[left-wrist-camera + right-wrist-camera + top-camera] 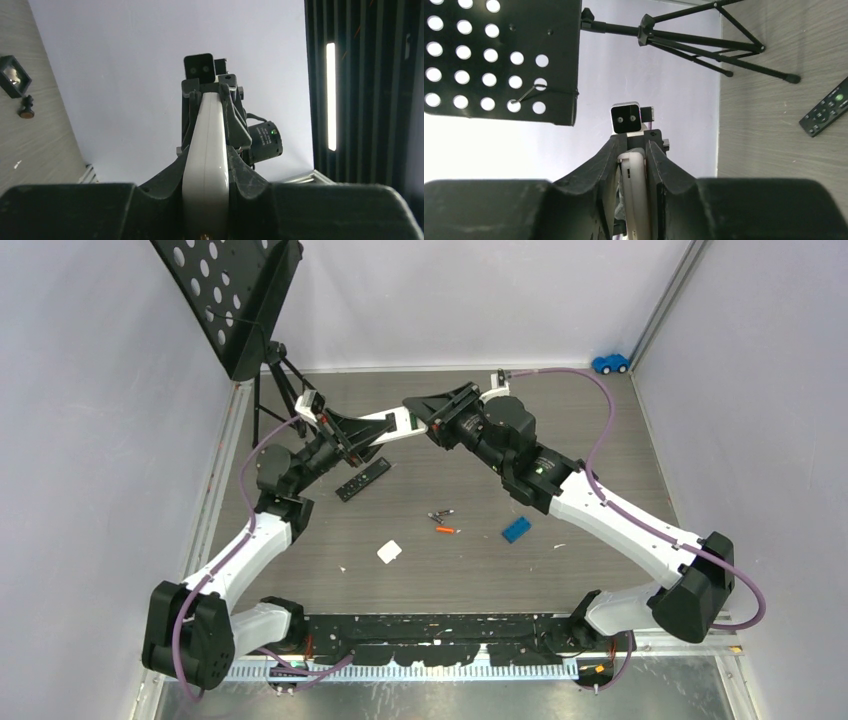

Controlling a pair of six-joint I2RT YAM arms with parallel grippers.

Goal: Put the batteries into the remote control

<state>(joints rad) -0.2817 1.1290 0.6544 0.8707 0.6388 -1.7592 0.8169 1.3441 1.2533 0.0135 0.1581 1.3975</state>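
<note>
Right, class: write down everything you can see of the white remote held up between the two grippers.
The white remote is a slim, smooth, plastic-looking bar with rounded edges, seen edge-on by both wrist cameras. It is off the table, in the air beyond the black remote. The left gripper is shut on one end; the right gripper flanks the other with its fingers, grip unclear.

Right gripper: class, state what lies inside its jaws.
Between the fingers of the right gripper lies one end of the white remote; the left gripper clamps the other end. The fingers cover only part of its face, so the open battery bay shows. Whether the right jaws grip cannot be told.
</note>
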